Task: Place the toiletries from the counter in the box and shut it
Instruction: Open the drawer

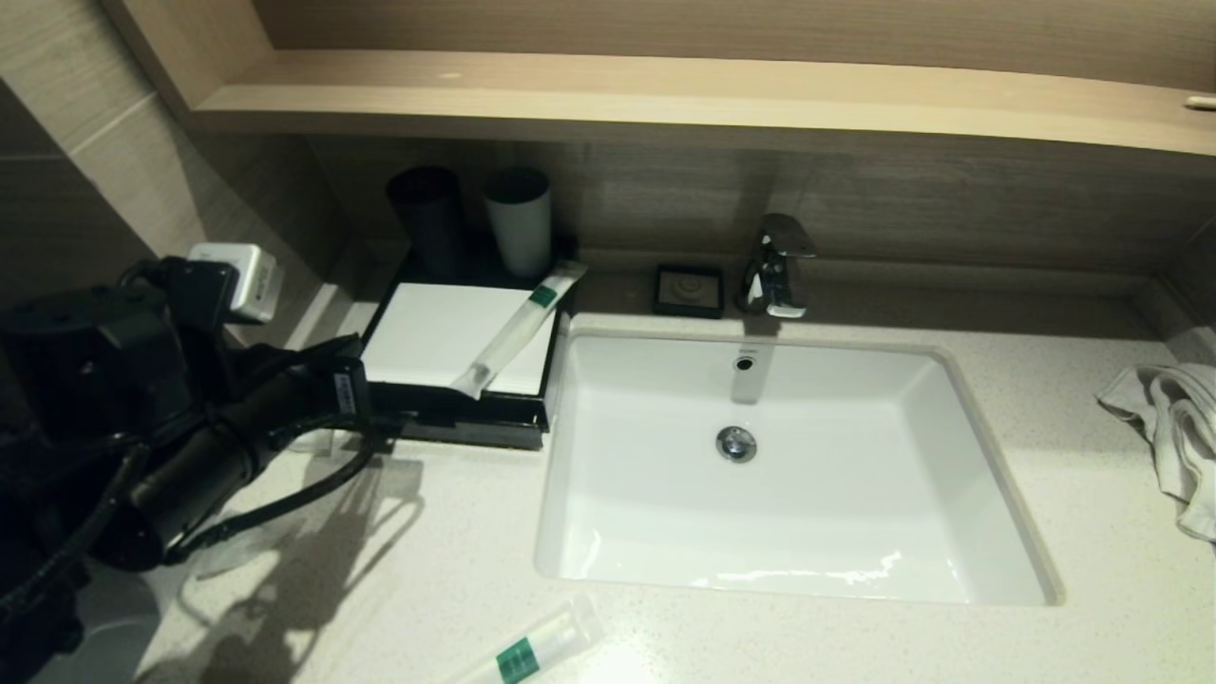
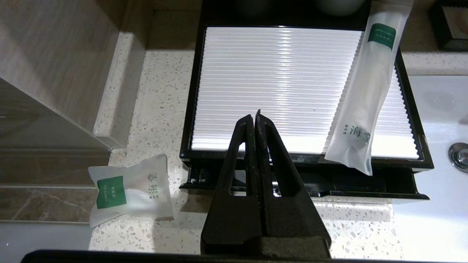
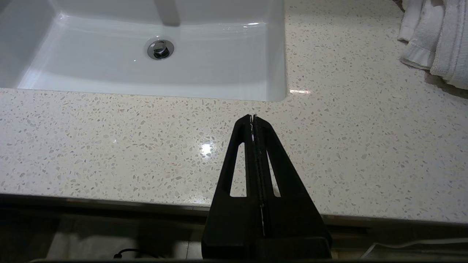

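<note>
A black box with a white ribbed top stands on the counter left of the sink. Its lower black part juts out a little at the front. A long white sachet with a green label lies slanted across the top; it also shows in the left wrist view. A small square sachet lies on the counter by the box's front left corner. Another long sachet lies at the counter's front edge. My left gripper is shut and empty, above the box's front edge. My right gripper is shut and empty over the counter's front right.
The white sink fills the middle, with a chrome faucet behind it. Two cups stand behind the box, a black soap dish beside them. A white towel lies at the right. A wall step borders the box's left.
</note>
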